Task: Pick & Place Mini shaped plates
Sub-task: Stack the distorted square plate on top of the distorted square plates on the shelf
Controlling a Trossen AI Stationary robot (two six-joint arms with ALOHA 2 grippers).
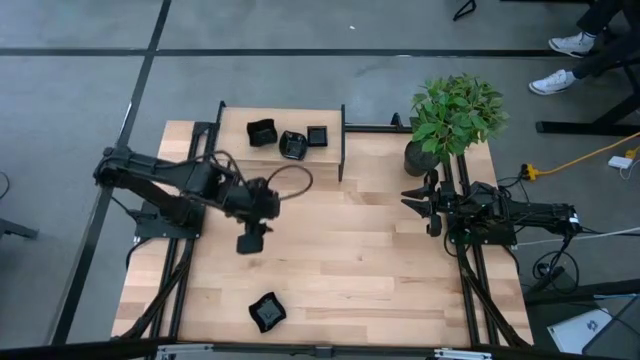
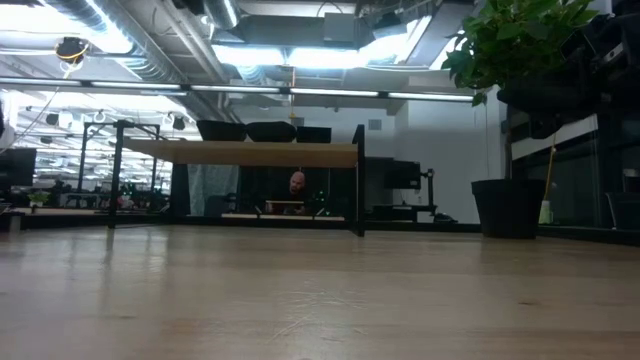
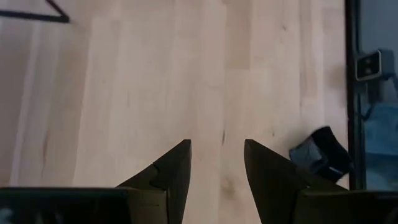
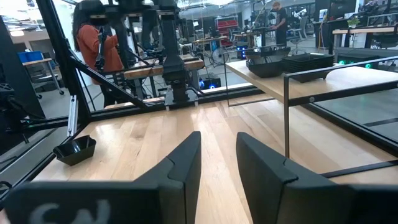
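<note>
My left gripper (image 1: 251,243) hangs over the bare middle of the pale wooden table (image 1: 350,260), well short of the raised wooden shelf with a black metal frame (image 1: 335,118) at the table's far edge. Its 2 dark fingers (image 3: 177,168) stand apart with only bare wood showing between them; I hold nothing there.

3 small glossy black dishes sit in a row on that shelf: a wavy-edged one (image 1: 262,132), a rounder one (image 1: 293,145) just beside it, and a square one (image 1: 317,136) at the end of the row. A 4th small black dish (image 1: 267,312) lies alone on the table, well apart from the shelf, near the table's front edge. My left wrist camera catches it (image 3: 320,154) off to one side of my fingers, not between them.

My right gripper (image 1: 420,200) waits to the side of the shelf, just in front of the leafy green plant in a dark pot (image 1: 452,115). Its fingers (image 4: 180,163) are parted too, with nothing between them.
</note>
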